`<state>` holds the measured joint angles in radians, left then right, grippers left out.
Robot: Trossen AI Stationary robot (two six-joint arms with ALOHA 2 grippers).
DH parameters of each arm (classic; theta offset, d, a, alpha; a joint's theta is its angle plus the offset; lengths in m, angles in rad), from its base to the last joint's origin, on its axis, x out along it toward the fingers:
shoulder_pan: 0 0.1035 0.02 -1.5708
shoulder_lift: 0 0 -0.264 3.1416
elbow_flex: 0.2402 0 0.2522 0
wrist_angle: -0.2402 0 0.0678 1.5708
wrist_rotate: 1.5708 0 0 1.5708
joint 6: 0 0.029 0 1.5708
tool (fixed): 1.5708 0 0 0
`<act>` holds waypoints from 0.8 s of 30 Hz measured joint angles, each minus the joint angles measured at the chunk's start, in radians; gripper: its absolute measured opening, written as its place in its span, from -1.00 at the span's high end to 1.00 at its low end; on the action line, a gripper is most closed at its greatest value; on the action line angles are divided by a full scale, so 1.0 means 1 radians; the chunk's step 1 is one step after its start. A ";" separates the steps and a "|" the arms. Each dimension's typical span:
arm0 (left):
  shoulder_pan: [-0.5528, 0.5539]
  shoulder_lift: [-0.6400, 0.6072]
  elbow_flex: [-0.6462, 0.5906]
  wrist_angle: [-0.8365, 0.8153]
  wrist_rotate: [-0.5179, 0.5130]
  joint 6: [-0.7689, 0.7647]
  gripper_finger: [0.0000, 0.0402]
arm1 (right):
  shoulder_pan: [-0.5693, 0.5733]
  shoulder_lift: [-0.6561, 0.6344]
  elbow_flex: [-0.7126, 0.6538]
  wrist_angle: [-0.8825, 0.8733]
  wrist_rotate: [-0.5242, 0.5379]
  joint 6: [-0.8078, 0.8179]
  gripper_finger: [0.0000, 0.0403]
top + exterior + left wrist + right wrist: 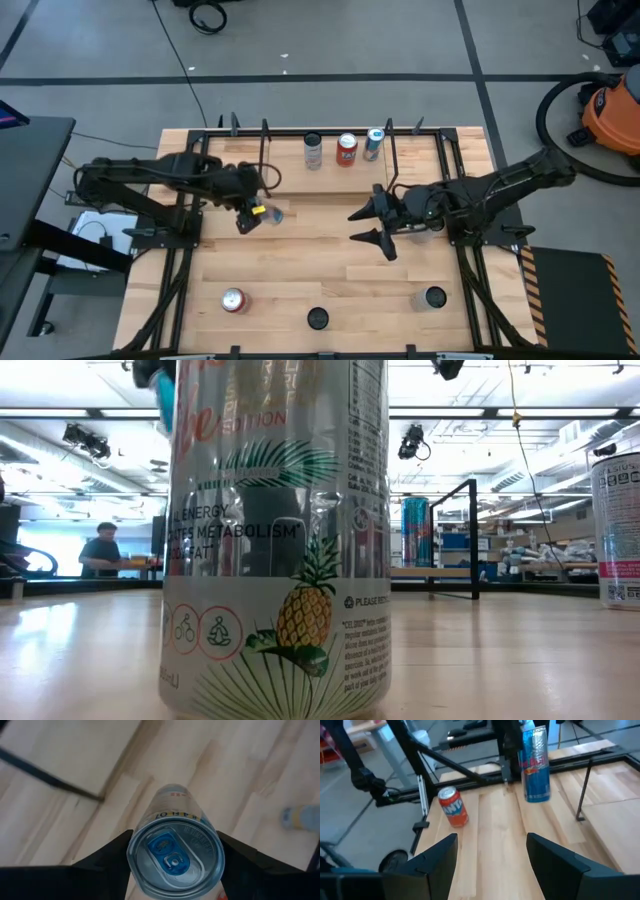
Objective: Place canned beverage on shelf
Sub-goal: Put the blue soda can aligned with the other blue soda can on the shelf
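My left gripper [252, 213] is shut on a blue can with a blue tab [175, 855], near the table's middle left, in front of the shelf. The shelf [327, 170] stands along the far edge: black rods around a light wood board. On it stand a silver can [313, 150], an orange can [347, 148] and a blue can [374, 143]. My right gripper [365, 225] is open and empty near the table's middle, and faces the can in my left gripper. My left gripper pinches the can between its two fingers, one on each side of the wall just below the top rim [131, 851]. The fingers come from above, pointing down. The can stands upright under them, top up; in the low view its lower end [160, 390] hangs clear of the table.
Three more cans stand near the table's near edge: a red-topped one [233, 300], a pineapple-printed one [317, 318] that fills the low view [275, 560], and one at the right [434, 297]. A shelf rod [50, 780] lies near the held can. A person [100, 550] stands far off.
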<state>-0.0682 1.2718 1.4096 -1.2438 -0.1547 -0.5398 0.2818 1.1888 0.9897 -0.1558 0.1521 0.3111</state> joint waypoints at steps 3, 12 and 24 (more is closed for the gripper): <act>0.011 0.015 0.049 -0.001 0.000 0.041 -0.20 | -0.036 0.034 0.003 0.056 -0.082 0.000 -0.22; 0.015 0.098 0.141 -0.003 0.003 0.224 -0.21 | -0.152 0.128 0.057 0.105 -0.267 -0.079 -0.22; 0.020 0.259 0.250 0.035 0.002 0.498 -0.21 | -0.246 0.212 0.060 0.141 -0.373 -0.248 -0.22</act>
<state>-0.0479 1.5311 1.6591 -1.2091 -0.1524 -0.0422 0.0361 1.4007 1.0492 -0.0146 -0.2210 0.0627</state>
